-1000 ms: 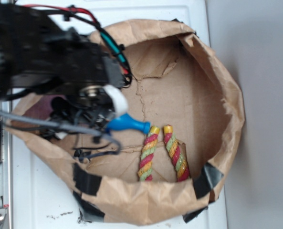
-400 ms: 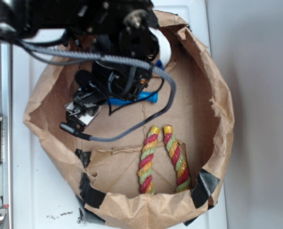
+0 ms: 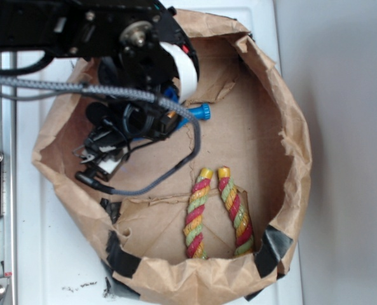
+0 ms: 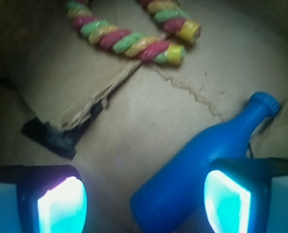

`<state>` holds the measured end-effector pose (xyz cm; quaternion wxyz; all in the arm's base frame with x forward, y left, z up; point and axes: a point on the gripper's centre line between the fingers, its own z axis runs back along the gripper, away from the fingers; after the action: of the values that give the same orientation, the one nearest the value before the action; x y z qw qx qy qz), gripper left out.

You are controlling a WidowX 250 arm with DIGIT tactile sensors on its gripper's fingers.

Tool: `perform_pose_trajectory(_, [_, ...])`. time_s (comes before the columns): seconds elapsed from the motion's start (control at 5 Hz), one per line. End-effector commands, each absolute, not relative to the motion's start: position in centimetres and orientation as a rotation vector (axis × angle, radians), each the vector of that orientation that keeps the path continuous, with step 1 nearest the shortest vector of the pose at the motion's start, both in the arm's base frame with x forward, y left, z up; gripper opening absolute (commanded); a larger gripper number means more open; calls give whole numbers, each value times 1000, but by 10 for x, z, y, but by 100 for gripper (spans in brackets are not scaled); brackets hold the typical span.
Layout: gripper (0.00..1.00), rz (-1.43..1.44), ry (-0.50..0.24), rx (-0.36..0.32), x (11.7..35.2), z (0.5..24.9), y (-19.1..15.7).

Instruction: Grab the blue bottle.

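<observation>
**A:** The blue bottle (image 4: pixel 197 170), where is it?

**B:** It lies on the brown floor of the paper bag (image 3: pixel 290 127). In my wrist view I see most of its body, close to my right finger (image 4: pixel 228 201).

**A:** And from outside?

**B:** Only its cap end (image 3: pixel 201 112) sticks out from under my arm.

**A:** Are your jaws shut?

**B:** No, my gripper (image 4: pixel 144 201) is wide open, holding nothing. The twisted rope (image 3: pixel 201 210) lies farther off.

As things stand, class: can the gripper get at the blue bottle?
Probably yes. In the wrist view the gripper is open with the blue bottle lying between its fingers, close against the right one, on the bag's bare floor. The twisted rope lies well clear.
</observation>
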<state>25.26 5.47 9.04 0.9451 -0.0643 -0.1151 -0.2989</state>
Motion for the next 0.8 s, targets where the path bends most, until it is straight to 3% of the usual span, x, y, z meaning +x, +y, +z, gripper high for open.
perform_pose_trajectory(0.0, [100, -331, -233, -124, 269, 94, 74])
perform_pose_trajectory(0.4, [100, -7, -268, -65, 262, 96, 79])
perform_pose_trajectory(0.6, [100, 10, -286, -89, 261, 95, 80])
